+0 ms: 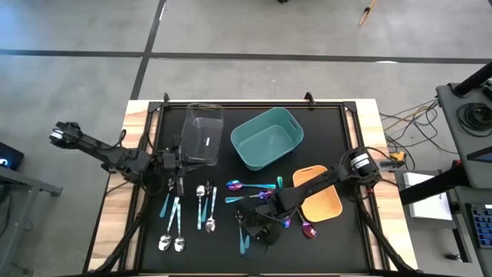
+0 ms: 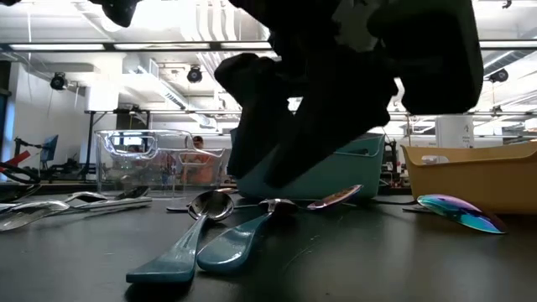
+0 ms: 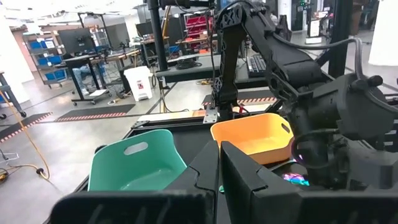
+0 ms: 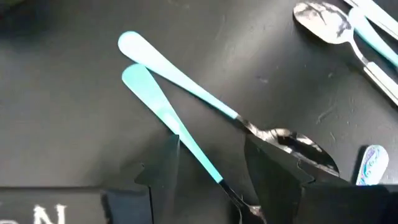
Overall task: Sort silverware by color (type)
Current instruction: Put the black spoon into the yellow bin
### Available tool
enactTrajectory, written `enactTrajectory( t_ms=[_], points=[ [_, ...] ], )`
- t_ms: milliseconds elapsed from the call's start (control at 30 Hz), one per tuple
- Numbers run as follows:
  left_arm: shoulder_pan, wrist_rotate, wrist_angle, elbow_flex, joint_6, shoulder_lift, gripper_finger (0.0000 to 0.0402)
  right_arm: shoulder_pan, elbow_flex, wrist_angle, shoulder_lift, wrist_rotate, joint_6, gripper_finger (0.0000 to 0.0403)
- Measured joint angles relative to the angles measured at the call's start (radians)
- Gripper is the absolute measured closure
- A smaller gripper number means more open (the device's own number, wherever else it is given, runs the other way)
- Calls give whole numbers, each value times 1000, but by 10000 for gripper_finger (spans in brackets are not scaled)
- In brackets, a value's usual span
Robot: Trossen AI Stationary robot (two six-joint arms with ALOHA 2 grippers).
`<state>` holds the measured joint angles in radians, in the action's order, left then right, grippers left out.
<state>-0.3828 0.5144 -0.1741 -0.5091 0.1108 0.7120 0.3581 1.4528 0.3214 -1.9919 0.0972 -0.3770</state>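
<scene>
Black mat (image 1: 323,238) | right claw (image 4: 211,165) open, straddling teal-handled spoons (image 4: 180,81)

The high camera looks straight down on the whole bench (image 1: 231,115); the low one sits at bench level, close to the teal-handled spoons (image 2: 205,243), facing the room; the right wrist camera hangs close above those same spoons; the left wrist camera looks level across at the teal bin (image 3: 134,165).
</scene>
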Motion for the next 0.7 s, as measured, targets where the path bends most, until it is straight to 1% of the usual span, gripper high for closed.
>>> enactTrajectory(
  t_ms=[400,600,700],
  points=[
    [0,0,2,0,6,0,401,-40,0,19,-8,68,-9,243],
    [0,0,2,0,11,0,402,-48,-2,20,-16,70,-11,248],
    [0,0,2,0,11,0,401,-54,-2,22,-28,91,-9,250]
  ],
)
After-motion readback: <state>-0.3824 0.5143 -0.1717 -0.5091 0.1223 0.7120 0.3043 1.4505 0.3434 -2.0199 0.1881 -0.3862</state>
